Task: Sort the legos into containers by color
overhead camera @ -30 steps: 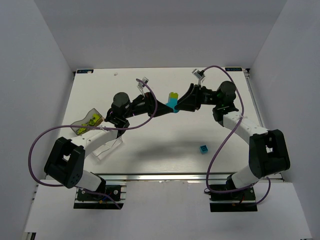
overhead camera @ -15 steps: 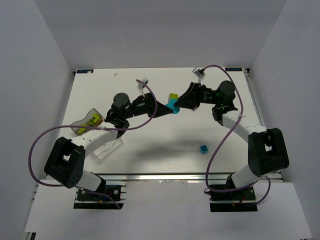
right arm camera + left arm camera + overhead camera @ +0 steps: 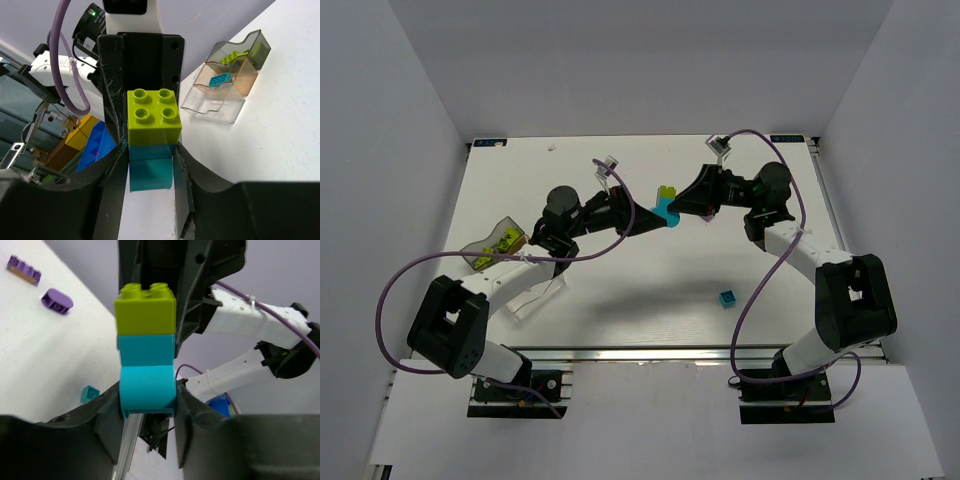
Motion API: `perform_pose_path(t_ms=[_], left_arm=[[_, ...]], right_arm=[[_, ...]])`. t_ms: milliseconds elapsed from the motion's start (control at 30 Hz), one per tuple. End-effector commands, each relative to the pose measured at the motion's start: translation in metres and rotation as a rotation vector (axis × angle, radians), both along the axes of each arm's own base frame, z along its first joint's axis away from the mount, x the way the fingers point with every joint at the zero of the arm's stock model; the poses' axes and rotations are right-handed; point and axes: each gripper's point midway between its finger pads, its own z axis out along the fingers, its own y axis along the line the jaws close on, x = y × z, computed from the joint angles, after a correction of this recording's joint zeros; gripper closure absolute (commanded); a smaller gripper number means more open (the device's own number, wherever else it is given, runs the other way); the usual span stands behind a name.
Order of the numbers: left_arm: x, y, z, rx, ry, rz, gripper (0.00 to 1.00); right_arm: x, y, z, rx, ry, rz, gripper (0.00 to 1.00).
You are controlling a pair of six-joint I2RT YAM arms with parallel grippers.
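A stack of legos hangs in the air between both arms: a lime green brick (image 3: 666, 192) (image 3: 145, 315) (image 3: 152, 115) on top and two cyan bricks (image 3: 146, 372) (image 3: 149, 170) below. My left gripper (image 3: 656, 214) (image 3: 147, 402) is shut on the lowest, rounded cyan brick. From the right, my right gripper (image 3: 675, 209) (image 3: 150, 162) has its fingers pressed on both sides of the cyan brick under the lime one. The containers (image 3: 500, 243) (image 3: 227, 82) stand at the left, holding lime pieces and a cyan piece (image 3: 219, 80).
A loose cyan brick (image 3: 726, 297) (image 3: 90, 393) lies on the table in front of the right arm. Two purple bricks (image 3: 23, 269) (image 3: 57, 300) lie farther back. A clear container part (image 3: 535, 293) sits under the left forearm.
The right gripper's jaws have narrowed onto the stack and the arm has crept slightly left. The left gripper and the stack have stayed in place.
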Motion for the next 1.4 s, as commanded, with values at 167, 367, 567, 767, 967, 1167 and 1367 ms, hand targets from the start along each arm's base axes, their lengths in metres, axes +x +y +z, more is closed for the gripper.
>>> perform_pose_path(t_ms=[167, 367, 567, 767, 967, 1167, 1367], left_arm=[[0.02, 0.036, 0.028, 0.088, -0.104, 0.192, 0.02], [0.028, 0.075, 0.047, 0.121, -0.165, 0.301, 0.02], [0.023, 0.081, 0.05, 0.163, -0.217, 0.313, 0.02], [-0.001, 0.065, 0.043, 0.092, -0.188, 0.125, 0.02], [-0.01, 0.069, 0.045, 0.081, -0.24, 0.129, 0.12], [-0.029, 0.072, 0.046, 0.022, -0.293, 0.1, 0.14], [-0.034, 0.072, 0.04, 0.007, -0.268, 0.092, 0.14]], right_arm=[[-0.013, -0.001, 0.021, 0.011, -0.19, 0.039, 1.0], [-0.018, -0.004, 0.003, -0.055, -0.223, 0.048, 1.0], [-0.032, 0.002, -0.031, -0.244, -0.445, 0.124, 1.0], [-0.065, 0.015, -0.047, -0.273, -0.491, 0.263, 1.0], [-0.075, 0.022, -0.039, -0.215, -0.466, 0.316, 1.0], [-0.082, 0.027, -0.029, -0.147, -0.429, 0.378, 1.0], [-0.088, 0.034, -0.026, -0.128, -0.42, 0.407, 1.0]])
